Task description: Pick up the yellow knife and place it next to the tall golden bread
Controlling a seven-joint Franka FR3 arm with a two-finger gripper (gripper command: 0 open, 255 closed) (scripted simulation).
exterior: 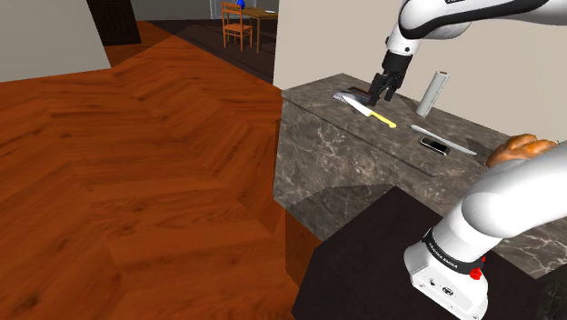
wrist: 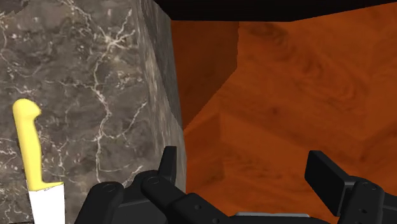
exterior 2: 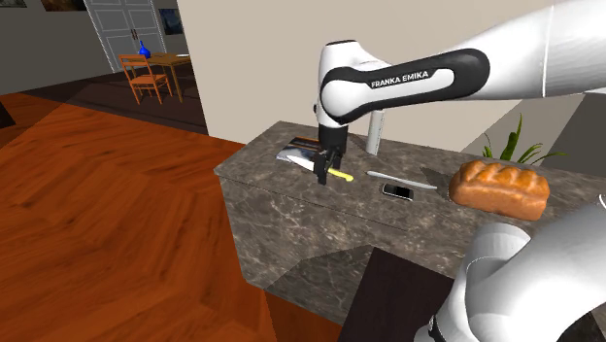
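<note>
The knife [exterior: 368, 110] has a yellow handle and a pale blade, and it lies flat on the dark marble counter [exterior: 363, 155]. My gripper [exterior: 382, 94] hangs just above it, near where the blade meets the handle. In the wrist view the knife's yellow handle [wrist: 28, 146] lies beside one finger, outside the gap. The gripper [wrist: 248, 175] is open, with nothing between its fingers. In the second exterior view the gripper [exterior 2: 323, 173] hovers over the knife [exterior 2: 335, 174]. The golden bread [exterior 2: 498, 188] sits at the counter's far end, also seen as the bread [exterior: 522, 145] behind my arm.
A grey upright cylinder [exterior: 433, 93] stands by the wall. A grey knife [exterior: 445, 139] and a dark phone [exterior: 434, 145] lie between the yellow knife and the bread. The counter's edge [wrist: 162, 95] drops to the wooden floor [exterior: 136, 182]. A plant [exterior 2: 515, 146] stands behind the bread.
</note>
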